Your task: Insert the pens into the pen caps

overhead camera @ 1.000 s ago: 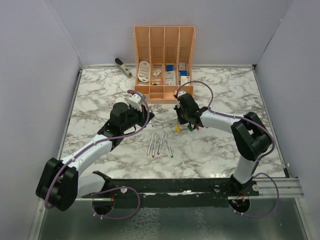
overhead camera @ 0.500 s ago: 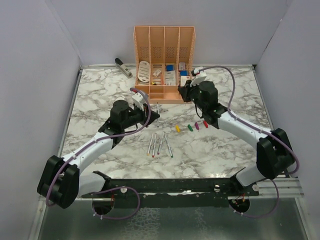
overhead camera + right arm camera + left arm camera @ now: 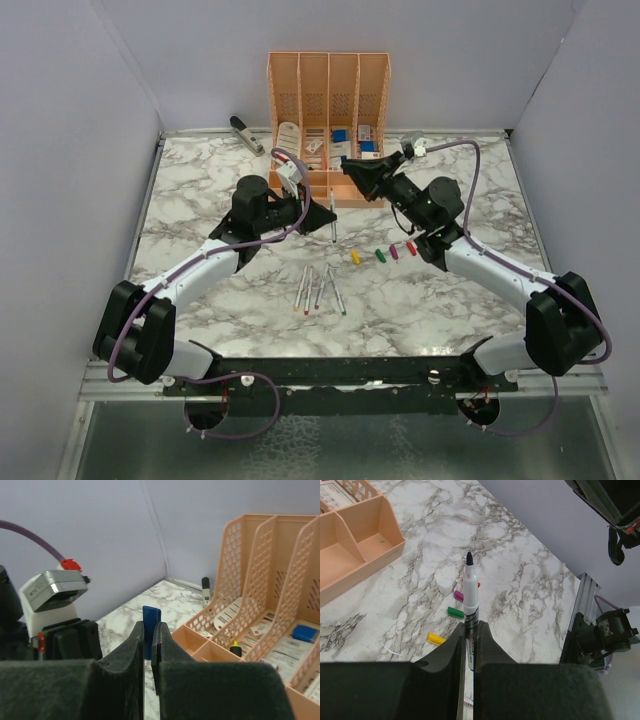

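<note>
My left gripper (image 3: 322,212) is shut on a silver-grey pen (image 3: 332,226) and holds it above the table; in the left wrist view the pen (image 3: 471,597) sticks out past the gripper (image 3: 469,628), its dark blue tip uncapped. My right gripper (image 3: 352,168) is shut on the blue cap (image 3: 151,622), raised in front of the organiser, just right of the pen; in the right wrist view the gripper (image 3: 148,631) pinches the cap's lower half. Yellow (image 3: 355,257), green (image 3: 380,255), purple (image 3: 394,252) and red (image 3: 410,247) caps lie in a row. Several pens (image 3: 320,289) lie nearer.
A peach desk organiser (image 3: 328,185) with small items stands at the back centre, close behind both grippers. A grey stapler (image 3: 246,134) lies at the back left. White walls enclose the marble table (image 3: 200,190) on three sides.
My right gripper rose from the row of caps with the blue cap and swung back and left. My left gripper lifted the pen and moved right, towards the right gripper.
</note>
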Robot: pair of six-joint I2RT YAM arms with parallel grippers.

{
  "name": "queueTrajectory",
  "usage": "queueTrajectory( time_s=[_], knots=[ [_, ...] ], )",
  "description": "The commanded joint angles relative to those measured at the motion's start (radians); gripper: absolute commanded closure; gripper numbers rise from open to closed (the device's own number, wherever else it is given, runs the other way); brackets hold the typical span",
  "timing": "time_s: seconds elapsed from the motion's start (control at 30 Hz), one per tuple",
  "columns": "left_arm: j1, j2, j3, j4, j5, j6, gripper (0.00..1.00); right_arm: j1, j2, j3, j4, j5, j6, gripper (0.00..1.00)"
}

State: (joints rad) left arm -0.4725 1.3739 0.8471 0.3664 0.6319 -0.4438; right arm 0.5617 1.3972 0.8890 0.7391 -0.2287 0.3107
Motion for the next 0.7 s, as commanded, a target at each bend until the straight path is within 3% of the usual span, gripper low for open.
queueTrajectory(
  time_s=[0.0,0.67],
  knots=[
    [-0.001,0.011,0.030,0.031,0.059,-0.004,1.00,0.003,0.033,0.021,0.113,-0.130,0.059,0.99],
    [-0.002,-0.012,0.030,0.059,0.058,0.012,1.00,0.004,0.091,0.012,0.167,-0.230,0.113,0.99]
  ],
)
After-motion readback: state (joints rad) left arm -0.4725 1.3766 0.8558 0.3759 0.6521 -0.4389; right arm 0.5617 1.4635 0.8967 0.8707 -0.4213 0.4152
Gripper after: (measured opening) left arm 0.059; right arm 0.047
